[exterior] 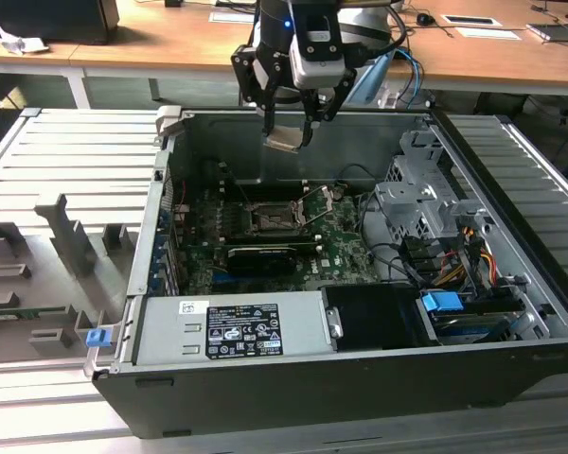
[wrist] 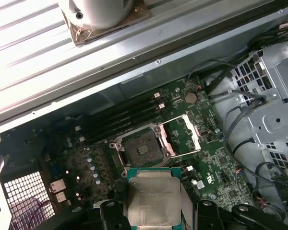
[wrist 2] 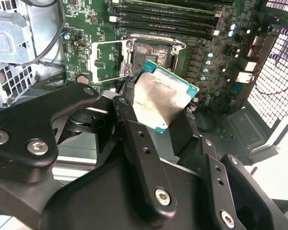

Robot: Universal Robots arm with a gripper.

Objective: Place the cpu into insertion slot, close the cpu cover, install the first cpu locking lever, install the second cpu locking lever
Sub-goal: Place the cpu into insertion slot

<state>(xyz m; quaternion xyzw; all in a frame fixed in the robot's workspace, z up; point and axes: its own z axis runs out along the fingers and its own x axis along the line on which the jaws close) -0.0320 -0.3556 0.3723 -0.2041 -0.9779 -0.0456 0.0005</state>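
Above the open case (exterior: 360,388), in the exterior view, the gripper (exterior: 287,132) clasped the cpu (exterior: 283,141) over the board (exterior: 341,251) inside. In both wrist views the cpu (wrist: 153,199) hung above the bare socket (wrist: 141,146), its cover (wrist: 185,134) flipped open.

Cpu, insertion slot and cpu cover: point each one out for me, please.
cpu (wrist: 153,196): first wrist view, middle of its metal top.
insertion slot (wrist: 141,148): first wrist view, centre of the open socket.
cpu cover (wrist: 193,132): first wrist view, one side bar of the flipped-open frame.
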